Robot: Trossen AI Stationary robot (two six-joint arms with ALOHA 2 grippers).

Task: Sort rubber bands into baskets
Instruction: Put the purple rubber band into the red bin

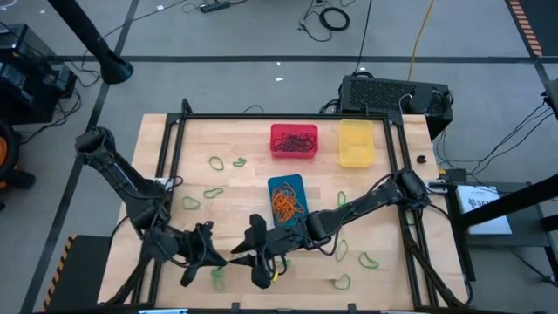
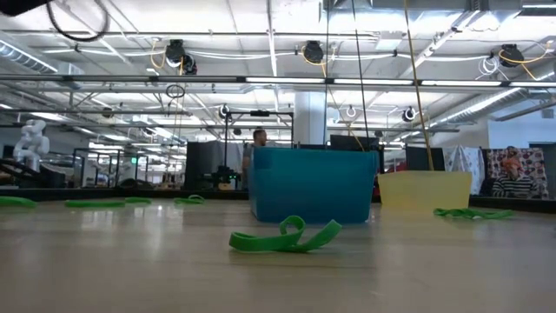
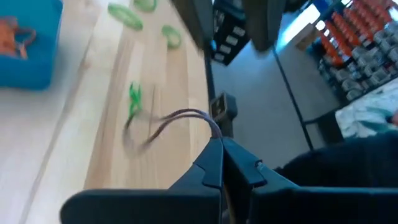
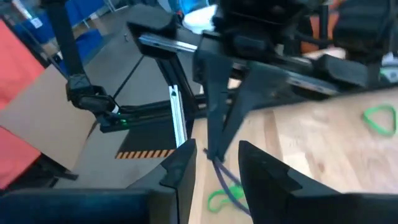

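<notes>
Rubber bands (image 1: 215, 192) partly sorted. Tabletop (image 1: 235, 187), light wood, carries three baskets: red basket (image 1: 294, 141) holds a clump of dark bands, blue basket (image 1: 287, 200) holds orange ones, yellow basket (image 1: 356, 143) looks empty from above. Judgement: dark and orange bands mostly done; green ones remain, scattered loose left of the baskets and along the near right side.

Left gripper (image 1: 206, 259) is at the near edge, jaws fully shut, pinching a dark band (image 3: 180, 118) that trails from their tip well above the wood, beside a green band (image 3: 133, 99). Right gripper (image 1: 259, 259) hangs just beside it, jaws part-open and holding nothing; the dark band shows between them in the right wrist view.
</notes>
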